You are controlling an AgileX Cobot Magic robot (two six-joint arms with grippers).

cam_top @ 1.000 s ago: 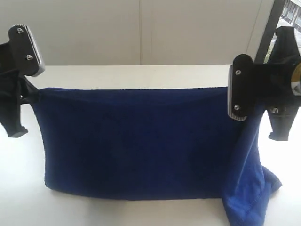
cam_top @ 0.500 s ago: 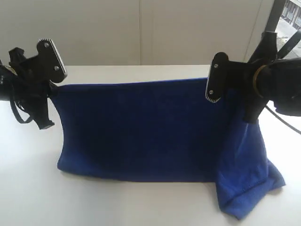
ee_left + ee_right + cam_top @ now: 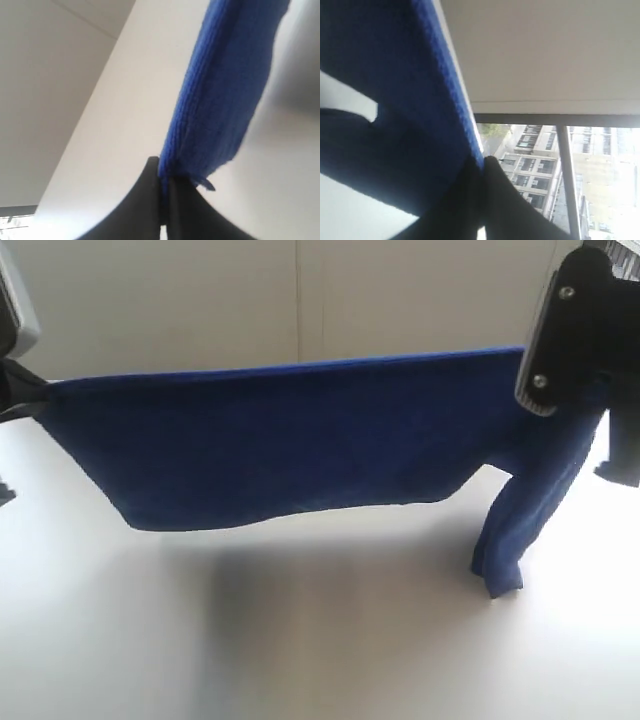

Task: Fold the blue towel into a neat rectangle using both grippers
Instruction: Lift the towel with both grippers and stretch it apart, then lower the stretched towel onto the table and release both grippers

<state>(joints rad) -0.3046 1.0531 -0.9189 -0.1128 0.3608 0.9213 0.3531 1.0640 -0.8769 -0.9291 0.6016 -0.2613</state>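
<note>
- L gripper [image 3: 162, 197]: black fingers pressed tight together, pinching one top corner of the blue towel [image 3: 300, 440]. Sits at 9 o'clock in the exterior view, mostly out of frame. Only its silver finger plate [image 3: 12, 315] and parts of the black fingers show, approx. 10 o'clock.
- R gripper [image 3: 560, 340]: at 2 o'clock, a bit higher than the L. Fingers shut on the towel's top hem. The wrist view shows the hem running straight into the closed tips. Grip looks to be inboard of the true corner, since cloth carries on past it.
- Blue towel: strung between the two grips, top hem taut and near level, rising slightly toward 2 o'clock. Main body hangs as a wide band clear of the table, lower edge bowed.
- Spare cloth [image 3: 520, 530]: at 4 o'clock, beyond the R grip, a narrow bunched tail drops down. Its lower end is near the table; can't tell if it's touching.
- Table [image 3: 300, 660]: white, under everything. A soft shadow [image 3: 260, 580] lies at 6 o'clock below the hanging band.
- Wall [image 3: 200, 300]: pale, at 12 o'clock behind the towel.
- Why held so (judgement): two hem pinches pulled apart let the cloth's own weight flatten it, so it can be laid down square for a fold.
- Status (judgement): no neat rectangle yet.
- Risk (judgement): the tail at 4 o'clock may land crumpled and skew the edges.
</note>
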